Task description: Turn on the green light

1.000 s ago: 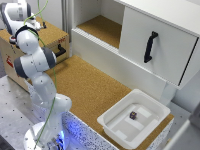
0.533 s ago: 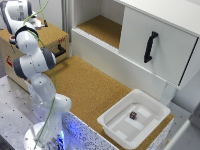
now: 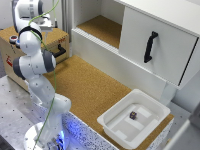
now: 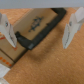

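A robot arm (image 3: pixel 32 55) is hovering with jaws spread over a wooden box (image 3: pixel 12 50) and its black handle (image 4: pixel 37 34) at the exterior view's left, apparently approaching; no green light is visible, so finding it comes next.

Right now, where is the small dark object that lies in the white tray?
In the exterior view, the small dark object lies inside the white tray, near its middle, at the lower right of the cork surface, below the white cabinet door with the black handle.
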Action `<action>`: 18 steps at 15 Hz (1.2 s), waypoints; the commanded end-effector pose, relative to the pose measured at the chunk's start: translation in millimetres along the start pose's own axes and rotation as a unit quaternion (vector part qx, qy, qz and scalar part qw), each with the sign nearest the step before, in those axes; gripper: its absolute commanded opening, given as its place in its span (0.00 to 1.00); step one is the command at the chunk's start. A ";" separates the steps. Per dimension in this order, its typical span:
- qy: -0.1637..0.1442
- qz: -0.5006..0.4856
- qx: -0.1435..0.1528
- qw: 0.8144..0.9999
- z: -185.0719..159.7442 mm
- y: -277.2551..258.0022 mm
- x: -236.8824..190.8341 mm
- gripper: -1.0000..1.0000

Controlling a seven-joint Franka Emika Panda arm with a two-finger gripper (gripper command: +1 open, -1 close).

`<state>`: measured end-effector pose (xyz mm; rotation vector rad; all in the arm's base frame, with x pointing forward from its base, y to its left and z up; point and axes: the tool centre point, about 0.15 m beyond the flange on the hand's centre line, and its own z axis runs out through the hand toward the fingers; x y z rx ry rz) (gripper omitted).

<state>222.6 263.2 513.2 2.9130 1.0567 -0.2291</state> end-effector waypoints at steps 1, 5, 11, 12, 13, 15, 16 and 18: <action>0.088 0.033 0.041 0.995 24.9 40.5 -50.1 1.00; 0.088 0.033 0.041 0.995 24.9 40.5 -50.1 1.00; 0.063 0.146 0.044 0.986 8.2 90.4 -35.9 1.00; 0.073 0.180 0.046 0.980 6.7 107.2 -37.0 1.00; 0.075 0.215 0.046 0.973 7.9 124.1 -39.2 1.00; 0.091 0.294 0.044 0.950 7.8 160.8 -48.7 1.00; 0.094 0.315 0.045 0.943 8.7 173.9 -52.9 1.00; 0.100 0.366 0.033 0.925 10.2 205.7 -65.9 1.00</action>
